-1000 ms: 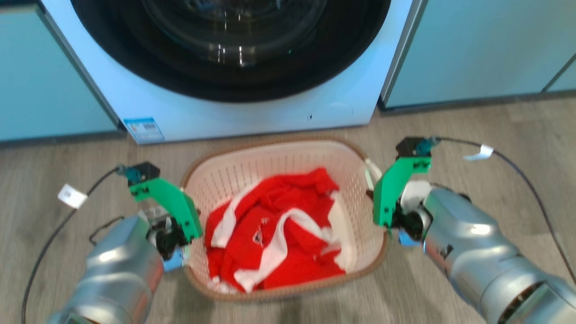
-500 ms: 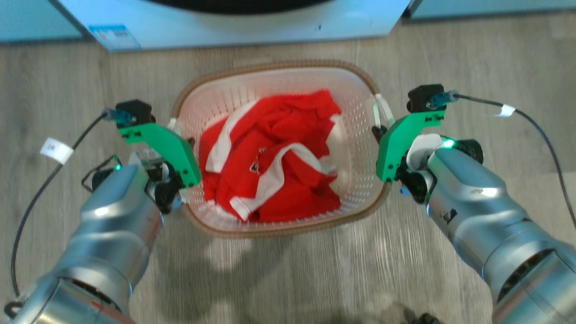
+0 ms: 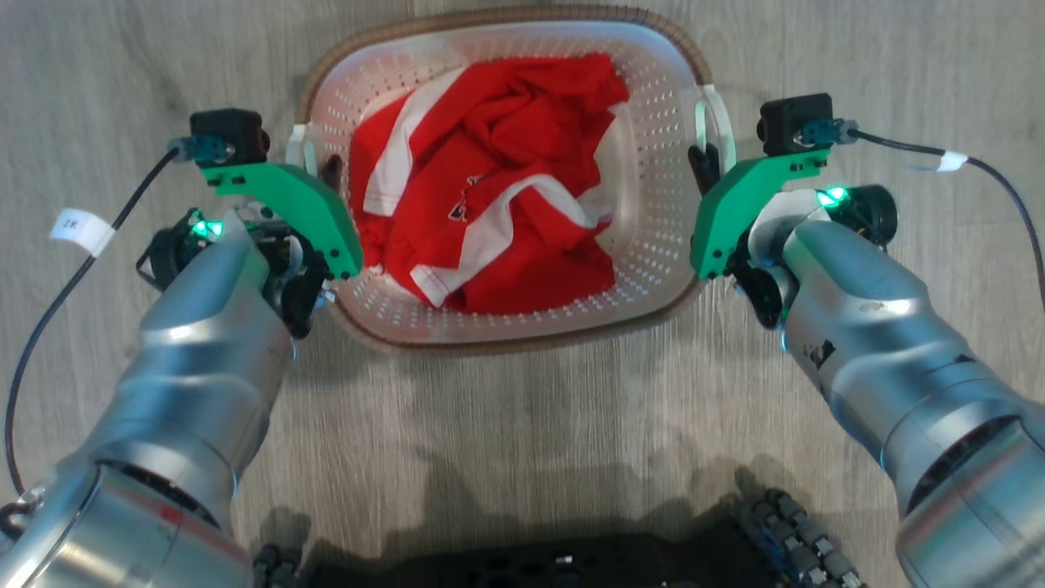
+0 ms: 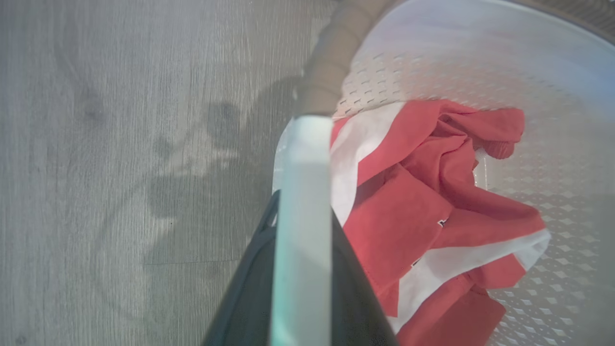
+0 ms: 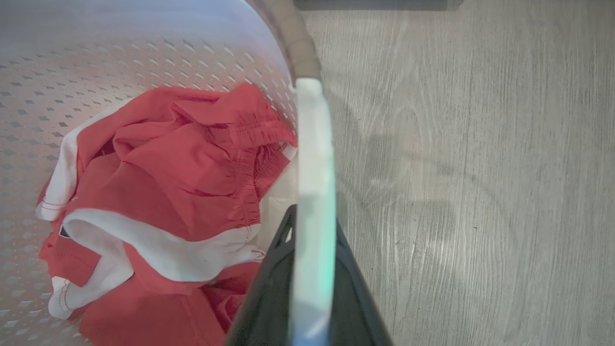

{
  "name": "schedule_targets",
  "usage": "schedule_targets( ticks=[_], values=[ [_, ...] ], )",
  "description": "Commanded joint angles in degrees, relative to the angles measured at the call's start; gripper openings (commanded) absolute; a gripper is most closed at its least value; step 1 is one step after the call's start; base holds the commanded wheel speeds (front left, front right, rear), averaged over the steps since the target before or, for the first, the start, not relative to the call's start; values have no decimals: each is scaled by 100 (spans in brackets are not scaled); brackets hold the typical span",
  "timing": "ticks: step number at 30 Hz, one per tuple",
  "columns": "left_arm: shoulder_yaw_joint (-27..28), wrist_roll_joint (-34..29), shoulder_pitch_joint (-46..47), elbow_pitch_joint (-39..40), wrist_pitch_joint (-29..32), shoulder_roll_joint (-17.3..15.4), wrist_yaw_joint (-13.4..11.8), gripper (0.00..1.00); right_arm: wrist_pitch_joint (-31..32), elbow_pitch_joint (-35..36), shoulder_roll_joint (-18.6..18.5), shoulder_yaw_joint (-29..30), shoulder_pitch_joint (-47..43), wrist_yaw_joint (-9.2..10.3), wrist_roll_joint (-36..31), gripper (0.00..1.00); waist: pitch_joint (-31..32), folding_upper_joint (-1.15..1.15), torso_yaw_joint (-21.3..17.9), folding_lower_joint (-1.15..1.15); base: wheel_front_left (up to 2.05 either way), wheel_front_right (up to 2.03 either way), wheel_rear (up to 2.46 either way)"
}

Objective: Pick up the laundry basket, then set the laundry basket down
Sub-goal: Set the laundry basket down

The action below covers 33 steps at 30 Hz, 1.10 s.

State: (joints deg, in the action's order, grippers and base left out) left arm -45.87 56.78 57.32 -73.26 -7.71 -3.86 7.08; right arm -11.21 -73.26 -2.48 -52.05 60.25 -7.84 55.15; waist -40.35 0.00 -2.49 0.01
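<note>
The laundry basket [image 3: 653, 245] is white and perforated with a brown woven-look rim, and sits at the top middle of the head view. It holds red and white clothes [image 3: 490, 180]. My left gripper [image 3: 314, 167] is shut on the basket's left white handle [image 4: 302, 168], which runs between the dark fingers [image 4: 250, 288]. My right gripper [image 3: 709, 163] is shut on the right white handle [image 5: 312, 144]. The basket's shadow lies offset on the floor in both wrist views, so it seems to hang a little above the floor.
Grey wood-look floor [image 3: 522, 425] surrounds the basket. My own dark base [image 3: 531, 563] shows at the bottom edge of the head view. Black cables [image 3: 49, 318] with white tags trail from both wrist cameras.
The head camera has tilted down, so the washing machine has left the picture and my base has come in. Both grippers stay shut on the handles. The basket looks slightly larger.
</note>
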Motion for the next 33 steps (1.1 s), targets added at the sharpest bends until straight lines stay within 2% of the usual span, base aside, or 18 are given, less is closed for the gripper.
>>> schedule_targets(
  ticks=[1, 9, 17, 24, 33],
  values=[
    [75, -37, 219, 62, -166, -152, 40, 0, -113, -35, -49, -28, -89, 35, -53, 0, -299, 0, 4, -1, 0, 0, 0],
    [-18, -125, 338, 21, -505, -166, 40, 0, -310, -65, -65, 123, 28, 35, -209, 0, -791, 0, -57, -1, 0, 0, 0],
    [-86, -147, 333, 7, -648, -131, 41, 0, -236, -68, -117, 266, -139, 35, -435, 0, -998, 0, -75, -1, 0, 0, 0],
    [-176, -65, 307, 13, -526, -96, 41, 0, 74, -68, -105, 482, -259, 35, -561, 0, -1059, 0, -76, -1, 0, 0, 0],
    [-221, 111, 260, 28, -303, -129, 41, 0, 139, -69, -76, 696, -272, 35, -800, 0, -1070, 0, -103, -1, 0, 0, 0]
  ],
)
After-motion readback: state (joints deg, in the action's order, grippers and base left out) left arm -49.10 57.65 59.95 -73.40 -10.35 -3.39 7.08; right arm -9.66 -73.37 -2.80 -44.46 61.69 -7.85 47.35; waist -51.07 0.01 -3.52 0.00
